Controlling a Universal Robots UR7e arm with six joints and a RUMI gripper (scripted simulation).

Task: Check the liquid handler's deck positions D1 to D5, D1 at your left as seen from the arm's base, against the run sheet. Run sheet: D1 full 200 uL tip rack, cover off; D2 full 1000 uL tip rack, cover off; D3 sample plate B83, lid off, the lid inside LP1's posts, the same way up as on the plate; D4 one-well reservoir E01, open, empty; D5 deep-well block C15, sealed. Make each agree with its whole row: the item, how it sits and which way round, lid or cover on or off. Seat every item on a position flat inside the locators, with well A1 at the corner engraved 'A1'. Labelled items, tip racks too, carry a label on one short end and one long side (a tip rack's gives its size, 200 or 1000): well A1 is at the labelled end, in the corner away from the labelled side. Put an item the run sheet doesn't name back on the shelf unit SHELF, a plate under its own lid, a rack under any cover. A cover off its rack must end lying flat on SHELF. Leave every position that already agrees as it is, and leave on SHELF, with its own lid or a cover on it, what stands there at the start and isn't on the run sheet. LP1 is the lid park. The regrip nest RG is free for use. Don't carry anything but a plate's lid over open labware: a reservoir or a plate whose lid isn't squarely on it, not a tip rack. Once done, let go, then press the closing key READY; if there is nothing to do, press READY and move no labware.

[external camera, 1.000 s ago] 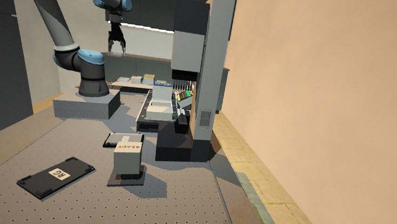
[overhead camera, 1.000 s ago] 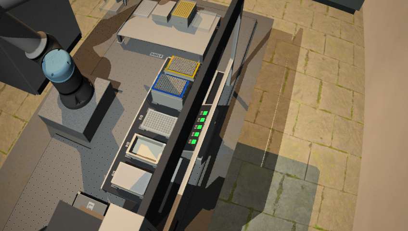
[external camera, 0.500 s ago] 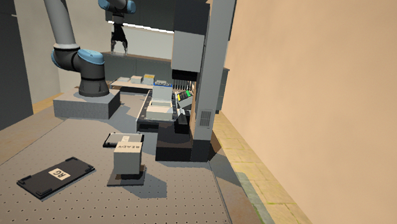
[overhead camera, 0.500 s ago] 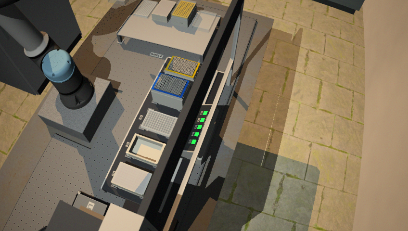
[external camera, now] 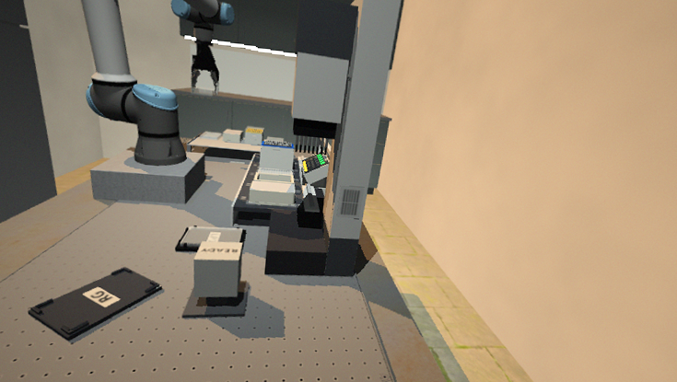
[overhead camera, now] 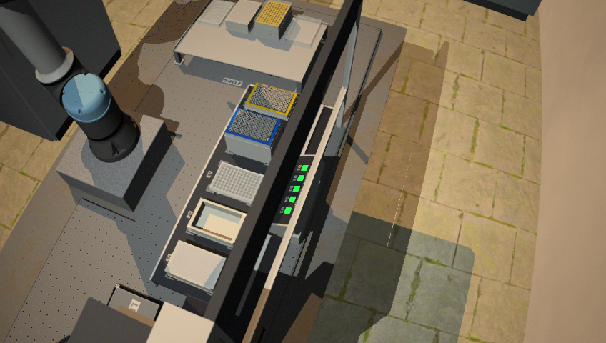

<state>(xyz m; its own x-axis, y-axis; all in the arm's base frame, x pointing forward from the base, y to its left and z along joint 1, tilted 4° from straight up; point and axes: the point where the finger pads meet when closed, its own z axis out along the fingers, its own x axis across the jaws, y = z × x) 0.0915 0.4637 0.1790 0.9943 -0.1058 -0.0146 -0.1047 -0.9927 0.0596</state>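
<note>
My gripper [external camera: 204, 82] hangs high in the air above the near end of SHELF [overhead camera: 251, 46], left of the deck. It is shut on a thin clear lid [external camera: 203, 90] held level. The gripper is out of the top view. On the deck stand a yellow-rimmed tip rack [overhead camera: 271, 99] at D1, a taller blue-rimmed tip rack [overhead camera: 253, 127] at D2, an uncovered well plate [overhead camera: 236, 181] at D3, an open cream reservoir [overhead camera: 216, 223] at D4 and a sealed block [overhead camera: 195, 264] at D5.
SHELF carries a lidded plate [overhead camera: 214, 12], a grey box [overhead camera: 242, 14], a yellow tip rack [overhead camera: 274, 14] and a flat clear cover [overhead camera: 306, 31]. The lid park LP1 [external camera: 211, 238], the READY key block [external camera: 217, 269] and the RG nest [external camera: 95, 303] sit on the near table. The handler's gantry [external camera: 336, 134] stands beside the deck.
</note>
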